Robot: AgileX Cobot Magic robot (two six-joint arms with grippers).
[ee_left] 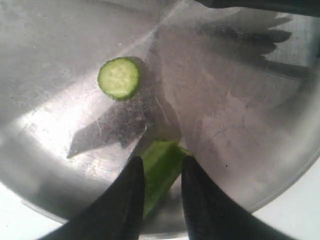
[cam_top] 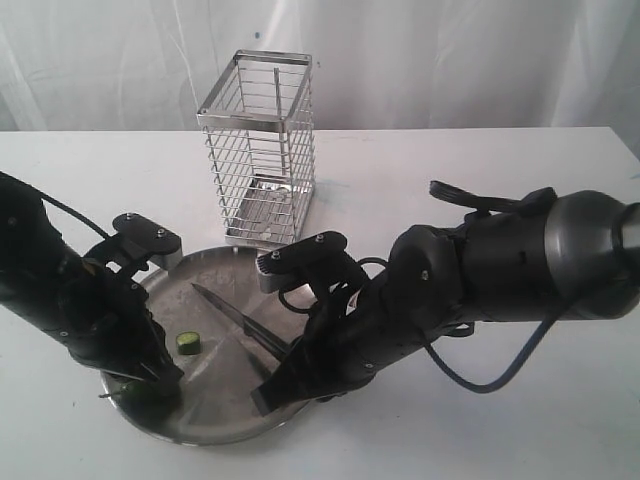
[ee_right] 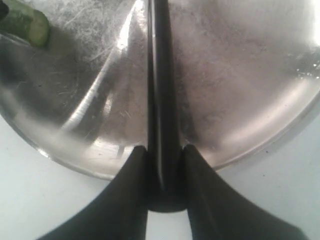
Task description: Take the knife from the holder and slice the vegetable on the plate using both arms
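On plate (cam_top: 215, 300), green vegetable (ee_left: 161, 170) (pale-faced slice (ee_left: 119, 78))

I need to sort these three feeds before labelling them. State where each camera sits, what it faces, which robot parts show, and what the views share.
Exterior view: off the arms, above the table, facing the holder, plate and both arms.
Left wrist view: on the left arm, looking down past the left gripper, jaws shut on the vegetable; a cut slice lies apart.
Right wrist view: on the right arm, looking along the knife, gripped by the right gripper.
Shared: all show the plate; knife and vegetable appear in every view.
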